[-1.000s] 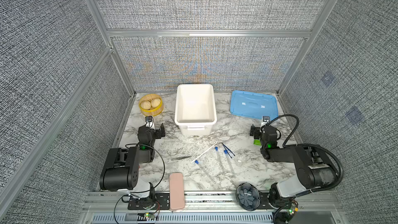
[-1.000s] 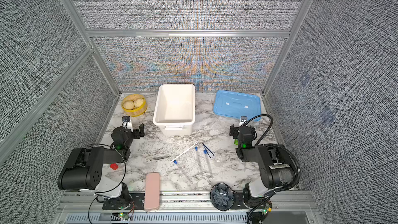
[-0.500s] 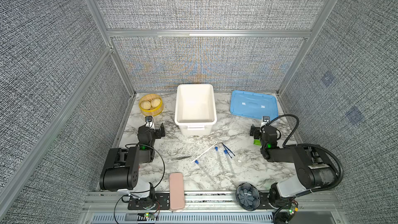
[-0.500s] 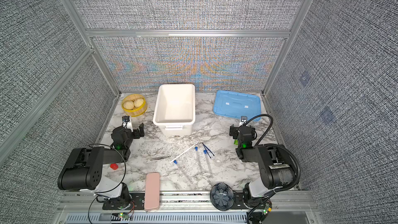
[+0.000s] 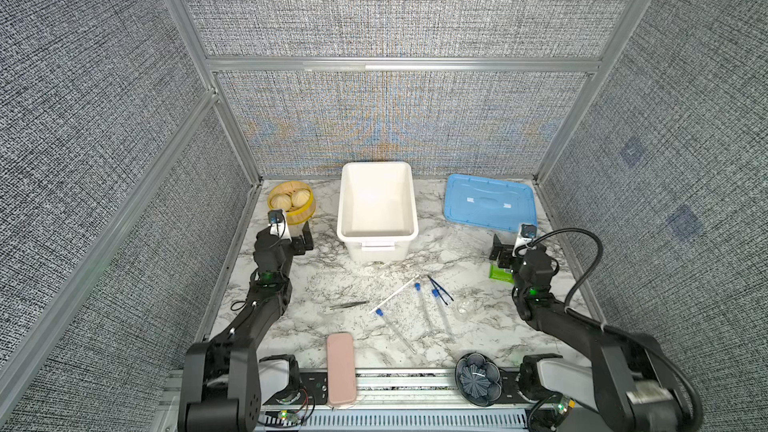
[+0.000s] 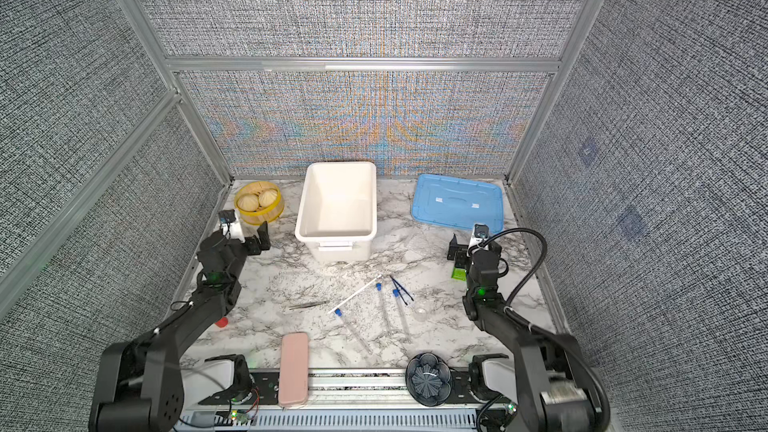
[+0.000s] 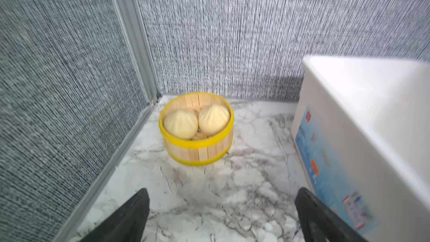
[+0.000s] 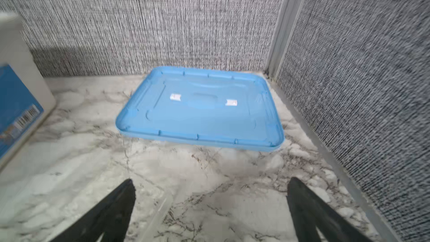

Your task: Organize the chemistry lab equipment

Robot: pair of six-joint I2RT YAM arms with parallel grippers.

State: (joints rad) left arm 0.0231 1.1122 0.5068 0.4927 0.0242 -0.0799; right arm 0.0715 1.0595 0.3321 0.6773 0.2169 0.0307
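Observation:
Three clear blue-capped tubes (image 5: 395, 332) (image 5: 424, 305) (image 5: 442, 315) lie on the marble in front of the white bin. A thin white rod (image 5: 395, 294), blue tweezers (image 5: 440, 288), grey metal tweezers (image 5: 349, 305) and a small clear glass vessel (image 5: 464, 306) lie among them. A faint clear rack (image 8: 162, 208) sits before the blue lid. My left gripper (image 5: 293, 238) (image 7: 221, 192) is open and empty, facing the steamer basket. My right gripper (image 5: 509, 249) (image 8: 210, 182) is open and empty, facing the lid. Both are well behind the tubes.
An empty white bin (image 5: 378, 236) stands at the back centre, with a blue lid (image 5: 488, 205) to its right and a yellow steamer basket with buns (image 5: 291, 201) to its left. A pink case (image 5: 340, 367) and a dark flower-shaped dish (image 5: 478, 378) sit at the front edge. A green item (image 5: 500, 272) lies under my right wrist.

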